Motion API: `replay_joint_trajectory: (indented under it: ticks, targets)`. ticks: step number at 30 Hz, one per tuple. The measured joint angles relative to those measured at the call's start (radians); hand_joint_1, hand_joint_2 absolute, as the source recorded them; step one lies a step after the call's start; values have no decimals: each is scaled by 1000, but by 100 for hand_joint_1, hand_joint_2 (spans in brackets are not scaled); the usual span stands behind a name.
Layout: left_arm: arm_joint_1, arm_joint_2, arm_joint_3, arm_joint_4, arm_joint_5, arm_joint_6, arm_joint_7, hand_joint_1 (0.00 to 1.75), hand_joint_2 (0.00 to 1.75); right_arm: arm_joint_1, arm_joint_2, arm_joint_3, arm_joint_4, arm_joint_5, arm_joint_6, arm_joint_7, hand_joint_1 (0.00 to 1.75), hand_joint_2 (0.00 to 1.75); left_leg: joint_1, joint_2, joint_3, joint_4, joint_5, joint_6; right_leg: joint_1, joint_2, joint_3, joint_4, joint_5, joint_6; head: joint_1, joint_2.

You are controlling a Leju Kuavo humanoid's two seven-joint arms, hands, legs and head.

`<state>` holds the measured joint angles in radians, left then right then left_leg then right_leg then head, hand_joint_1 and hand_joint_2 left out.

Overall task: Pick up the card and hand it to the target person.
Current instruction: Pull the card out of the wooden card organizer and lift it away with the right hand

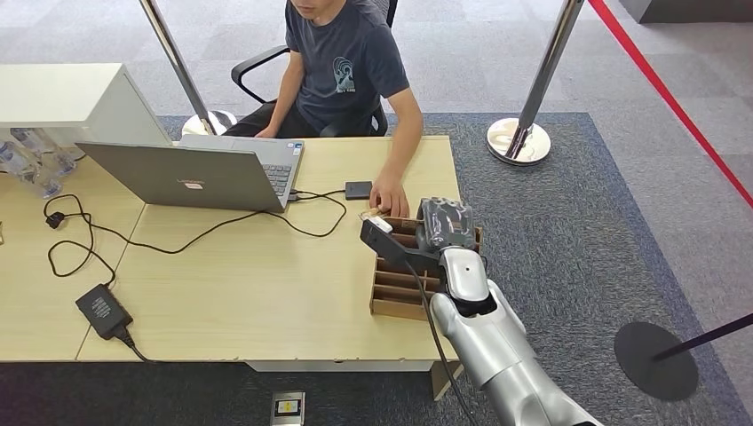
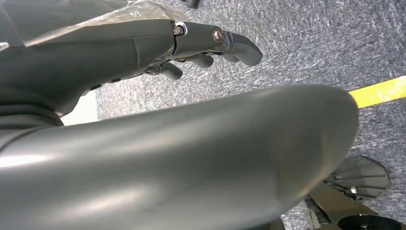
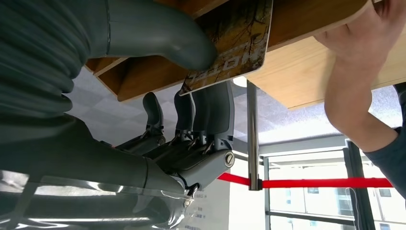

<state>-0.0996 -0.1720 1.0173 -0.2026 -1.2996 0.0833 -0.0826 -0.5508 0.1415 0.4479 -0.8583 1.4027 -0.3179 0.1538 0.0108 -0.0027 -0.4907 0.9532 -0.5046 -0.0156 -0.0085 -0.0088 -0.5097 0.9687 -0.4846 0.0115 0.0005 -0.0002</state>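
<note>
At the worktop's right edge, the right robot hand (image 3: pixel 191 96) pinches the card (image 3: pixel 234 43) between thumb and fingers over the wooden rack (image 1: pixel 400 288). Thin, stiff and probably slick, it seems best gripped flat-faced. The seated person's hand (image 1: pixel 389 197) waits nearby.

card (image 3: pixel 230 43) partly behind thumb (image 3: pixel 158 33); person's hand (image 3: pixel 368 52) cropped

card (image 3: pixel 229 45) | dark, yellow-brown print | pinched by right hand (image 3: pixel 191 96) | over wooden slotted rack (image 1: pixel 400 288)
</note>
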Motion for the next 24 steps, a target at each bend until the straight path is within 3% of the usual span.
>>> replay_joint_trajectory:
  ticks: [8,13,24]
  targets:
    - [1,0,0,0,6,6,0,0,0,0,8,0,0,4,4,-2,134,175,0,0,0,0,0,0,0,0,0,0,0,0,0,0]
    - [1,0,0,0,6,6,0,0,0,0,9,0,0,6,4,-4,172,175,0,0,0,0,0,0,0,0,0,0,0,0,0,0]
    - [1,0,0,0,2,6,-1,0,0,0,9,0,0,8,4,-9,175,175,0,0,0,0,0,0,0,0,0,0,0,0,0,0]
